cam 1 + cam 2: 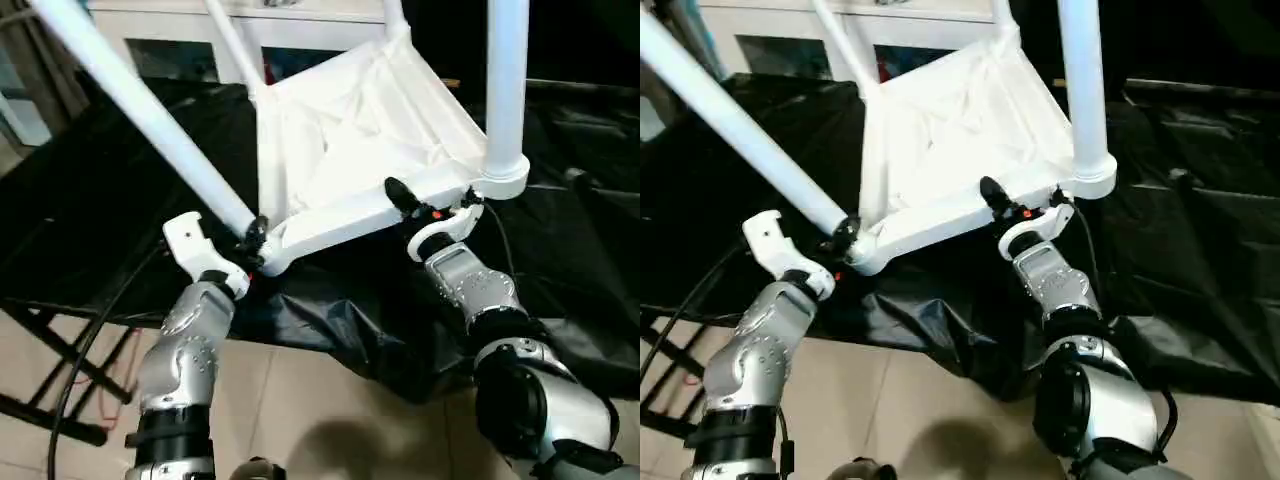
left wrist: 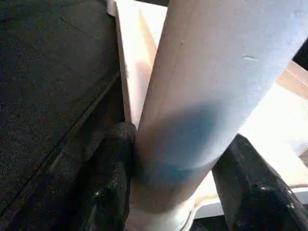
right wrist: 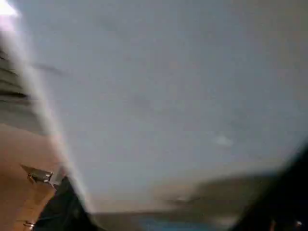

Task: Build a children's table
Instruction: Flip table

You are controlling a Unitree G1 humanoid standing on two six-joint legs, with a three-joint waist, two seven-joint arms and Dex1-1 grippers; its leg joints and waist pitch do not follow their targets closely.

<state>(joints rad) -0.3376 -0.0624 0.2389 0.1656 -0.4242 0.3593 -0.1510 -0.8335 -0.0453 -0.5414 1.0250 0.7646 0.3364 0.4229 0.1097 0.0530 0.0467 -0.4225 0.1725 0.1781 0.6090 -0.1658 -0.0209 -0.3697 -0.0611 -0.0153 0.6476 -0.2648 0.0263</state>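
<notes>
Jaws, left gripper [image 1: 252,240]: closed around the base of the near-left leg [image 1: 140,105], one black finger on either side of the tube just above its corner socket. Jaws, right gripper [image 1: 425,212]: set at the near rim of the tabletop [image 1: 350,130], one black finger lying over the rim's upper edge; whether they have pinched the rim cannot be told. Head views, both eyes: tabletop lies underside-up and tilted, ribbed face toward the camera, on a black sheet [image 1: 100,200]; four white tube legs rise from its corners, the near-right leg [image 1: 505,80] standing upright in its rounded socket just beside the right gripper, two further legs at the far corners, in front of a white cabinet [image 1: 180,40]. Judged purpose: the left hold steadies or seats the leg in its socket while the right hand braces the rim so the piece does not slide. Left wrist view: leg [image 2: 211,86] runs as a broad tube between the two dark fingers [image 2: 113,178], both touching it, the tabletop's edge behind. Right wrist view: blurred white surface close against the lens, presumably the tabletop rim or the nearby leg; fingers not distinguishable. Judged stage: legs all standing in place, assembly near complete.
</notes>
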